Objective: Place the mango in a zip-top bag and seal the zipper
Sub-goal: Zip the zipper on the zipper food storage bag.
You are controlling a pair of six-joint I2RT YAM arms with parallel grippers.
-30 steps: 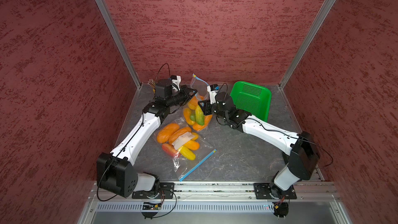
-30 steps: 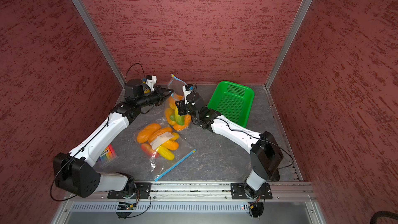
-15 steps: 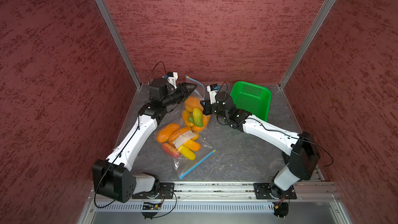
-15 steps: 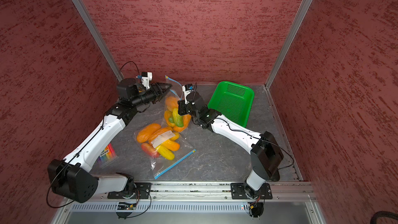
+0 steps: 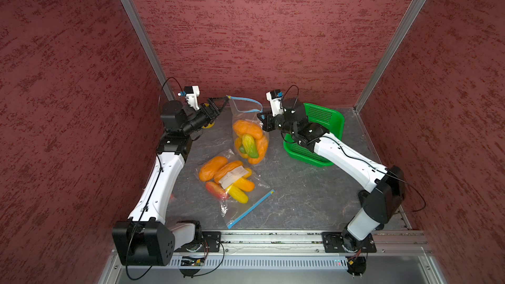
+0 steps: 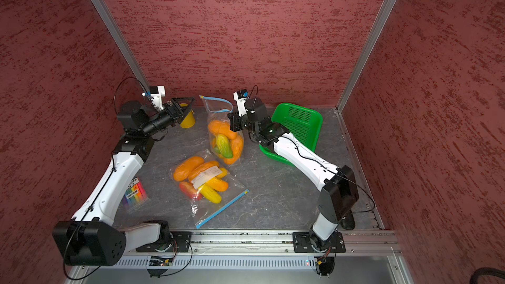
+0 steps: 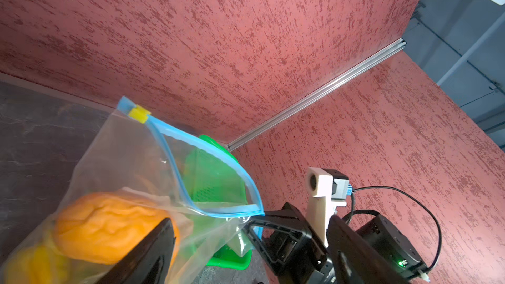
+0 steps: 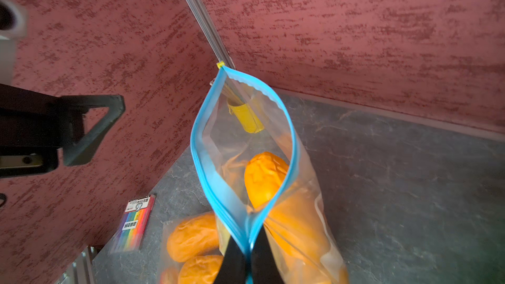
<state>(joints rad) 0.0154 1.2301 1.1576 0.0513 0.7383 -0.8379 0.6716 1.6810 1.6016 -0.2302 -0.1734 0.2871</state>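
A clear zip-top bag stands upright at the back of the table, with orange mangoes and a green-yellow one inside. Its blue zipper gapes open, and the yellow slider sits at the far end. My right gripper is shut on the zipper's near end, seen also in both top views. Left of the bag's top corner, my left gripper is open and clear of the plastic. The left wrist view has that gripper facing the bag.
A second bag of mangoes lies flat in front, its blue strip toward the table's front. A green basket leans at the back right under my right arm. A yellow cup stands behind my left gripper. A marker pack lies at the left.
My left gripper has opened, let go of the bag's top and drawn back to the left. The right gripper has closed fully on the zipper's end, and the bag now stands taller.
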